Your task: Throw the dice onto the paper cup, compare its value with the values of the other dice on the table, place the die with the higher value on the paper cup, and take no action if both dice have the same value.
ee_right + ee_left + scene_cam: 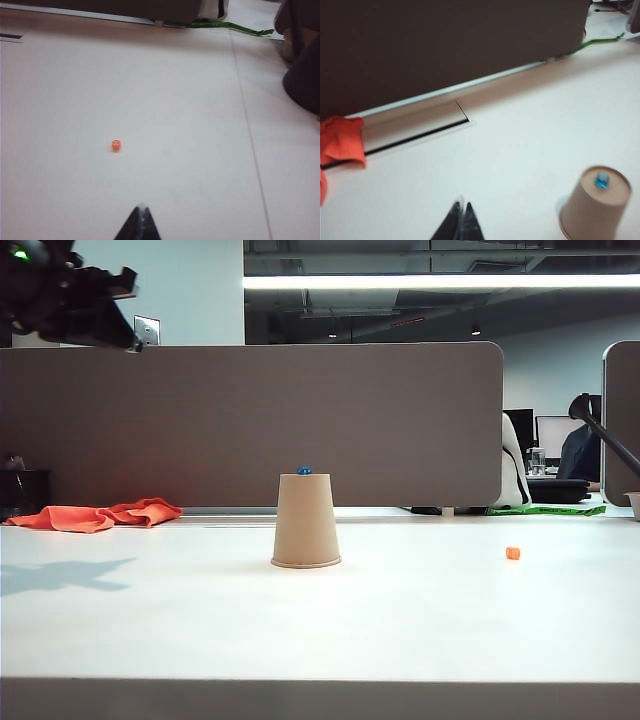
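Paper cup (306, 521) upside down near the middle of the white tabletop (400, 620), long axis vertical, wide rolled rim flat on the surface, narrow base pointing up. Blue die (304, 470) resting on that upturned base, roughly centred in the exterior view; from the left wrist view (602, 180) a face with pale pips turned upward, count unreadable. Orange die (513, 553) alone on the tabletop to the right of the cup, well apart from it, slightly nearer the camera than the cup's far side; in the right wrist view (116, 145) pips faintly visible, value not legible.

Left tool (462, 220) pinched fully together, tips meeting in a point, holding nothing, raised above the tabletop left of the cup; dark bulk of that arm high in the upper left corner of the exterior view. Right tool (141, 220) likewise narrowed to a closed point, empty, above bare surface with the orange die ahead of it and apart.

Wide bare tabletop all round the cup: open on the near side up to the front edge, open left and right. Far edge bounded by a brown partition (250, 420). Orange cloth (95, 515) crumpled at the far left against the partition, well clear of the cup. Thin seam (250, 140) running across the surface right of the orange die.
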### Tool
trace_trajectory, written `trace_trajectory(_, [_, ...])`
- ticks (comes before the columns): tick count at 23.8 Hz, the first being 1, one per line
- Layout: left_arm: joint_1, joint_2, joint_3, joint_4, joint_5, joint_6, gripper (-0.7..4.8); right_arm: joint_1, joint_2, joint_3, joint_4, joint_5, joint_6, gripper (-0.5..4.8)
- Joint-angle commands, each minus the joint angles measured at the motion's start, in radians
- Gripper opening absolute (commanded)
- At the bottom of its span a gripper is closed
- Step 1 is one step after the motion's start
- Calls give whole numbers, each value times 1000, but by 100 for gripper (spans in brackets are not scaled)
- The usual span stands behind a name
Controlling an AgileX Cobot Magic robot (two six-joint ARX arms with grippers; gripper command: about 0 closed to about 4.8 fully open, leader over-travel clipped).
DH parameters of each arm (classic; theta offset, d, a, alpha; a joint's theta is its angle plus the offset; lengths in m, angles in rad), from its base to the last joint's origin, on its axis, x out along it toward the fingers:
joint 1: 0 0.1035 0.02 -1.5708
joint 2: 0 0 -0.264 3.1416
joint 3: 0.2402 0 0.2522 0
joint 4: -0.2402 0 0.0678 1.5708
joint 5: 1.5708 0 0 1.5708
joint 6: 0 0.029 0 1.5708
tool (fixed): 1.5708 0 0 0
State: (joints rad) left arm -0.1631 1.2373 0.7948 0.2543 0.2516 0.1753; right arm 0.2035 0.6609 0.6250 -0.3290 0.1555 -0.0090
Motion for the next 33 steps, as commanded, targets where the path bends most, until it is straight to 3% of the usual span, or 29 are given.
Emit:
trace_trajectory(1, [0, -66, -56, 7, -5, -34, -6, -39, -77, -37, 20, -31, -3, -5])
trace_trajectory(10, [0, -293, -220, -31, -6, -56, -6, -95, -370, -250, 93, -113, 11, -5])
trace_trajectory(24, [0, -544, -278, -180, -5, -60, -6, -97, -659, -414, 144, -129, 13, -5])
trace_trajectory(33, [0, -689, -360, -249, -6, -61, -6, -98, -663, -565, 428, -85, 12, -5])
